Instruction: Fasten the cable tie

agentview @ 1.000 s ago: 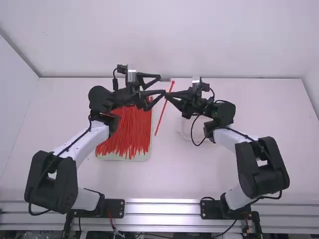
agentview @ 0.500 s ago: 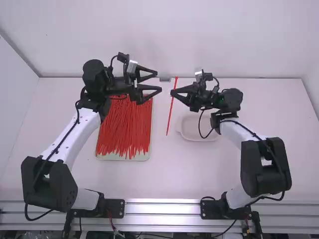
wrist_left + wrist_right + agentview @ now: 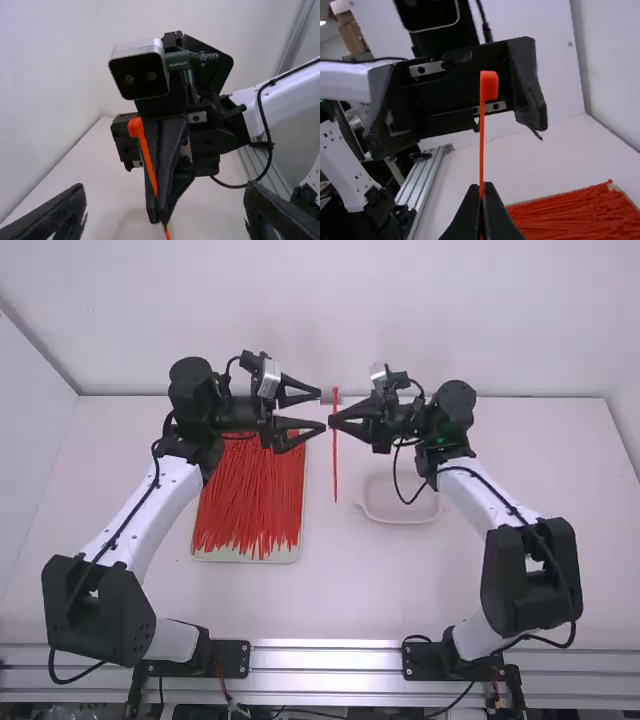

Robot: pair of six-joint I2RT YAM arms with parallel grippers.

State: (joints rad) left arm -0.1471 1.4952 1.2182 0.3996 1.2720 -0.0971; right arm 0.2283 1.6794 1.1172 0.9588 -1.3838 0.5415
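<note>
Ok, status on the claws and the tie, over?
Right claw shut on red cable tie, held upright. Left claw open, facing it. Nothing in the way.

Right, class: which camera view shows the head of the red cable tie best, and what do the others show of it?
The right wrist view: the cable tie's head stands large and square above the right gripper, which holds the strap. The left wrist view shows it smaller. The high view shows a red tip.
</note>
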